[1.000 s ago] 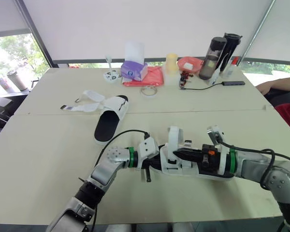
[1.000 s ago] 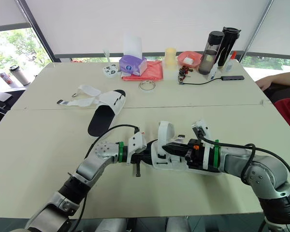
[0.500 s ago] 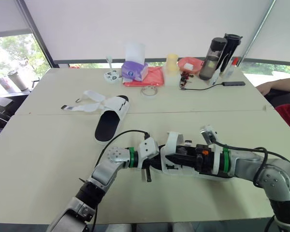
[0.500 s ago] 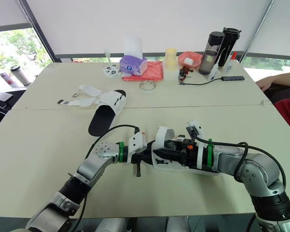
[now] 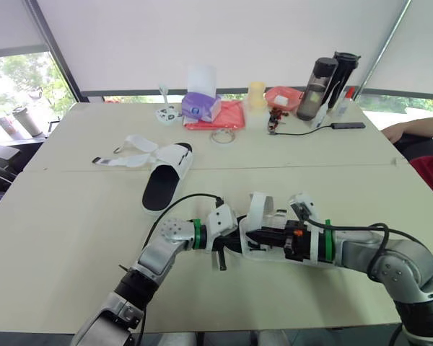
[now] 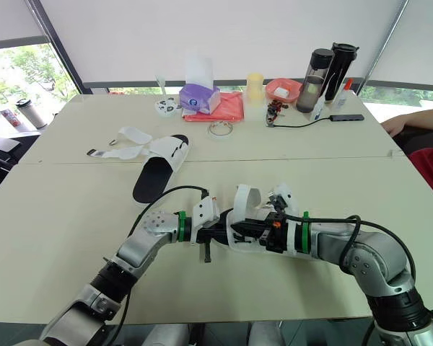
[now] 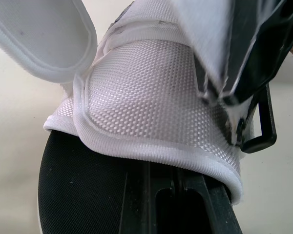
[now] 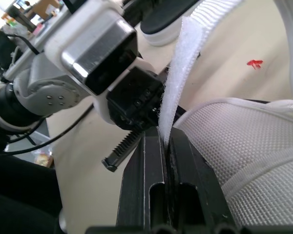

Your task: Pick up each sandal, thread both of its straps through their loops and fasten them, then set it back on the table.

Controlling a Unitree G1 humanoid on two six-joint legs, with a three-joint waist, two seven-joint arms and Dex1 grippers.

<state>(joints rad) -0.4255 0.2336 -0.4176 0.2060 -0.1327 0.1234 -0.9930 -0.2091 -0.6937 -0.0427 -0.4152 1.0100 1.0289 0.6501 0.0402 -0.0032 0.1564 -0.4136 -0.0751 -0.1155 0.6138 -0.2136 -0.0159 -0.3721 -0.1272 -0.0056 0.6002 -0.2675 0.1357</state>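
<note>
A white sandal (image 5: pixel 263 251) with a black sole lies on the table's near side, between my two grippers. My left gripper (image 5: pixel 232 241) is shut on its left end, and the mesh upper (image 7: pixel 156 102) and a black loop (image 7: pixel 261 126) sit close in front of it. My right gripper (image 5: pixel 249 236) is shut on a white strap (image 8: pixel 178 83) that arches up over the sandal. The second sandal (image 5: pixel 162 184) lies flat farther back on the left, with both straps (image 5: pixel 123 155) spread open.
Along the far edge stand a purple tissue box (image 5: pixel 200 104), a red cloth (image 5: pixel 220 117), a yellow cup (image 5: pixel 256 94), a red bowl (image 5: pixel 281 94) and two dark bottles (image 5: pixel 317 86). A cable runs to a power bank (image 5: pixel 346 124). A person's arm (image 5: pixel 418 128) rests at the right edge.
My right gripper has slid left along the near sandal toward the left gripper, taking the strap with it. The left gripper and the far sandal have stayed put.
</note>
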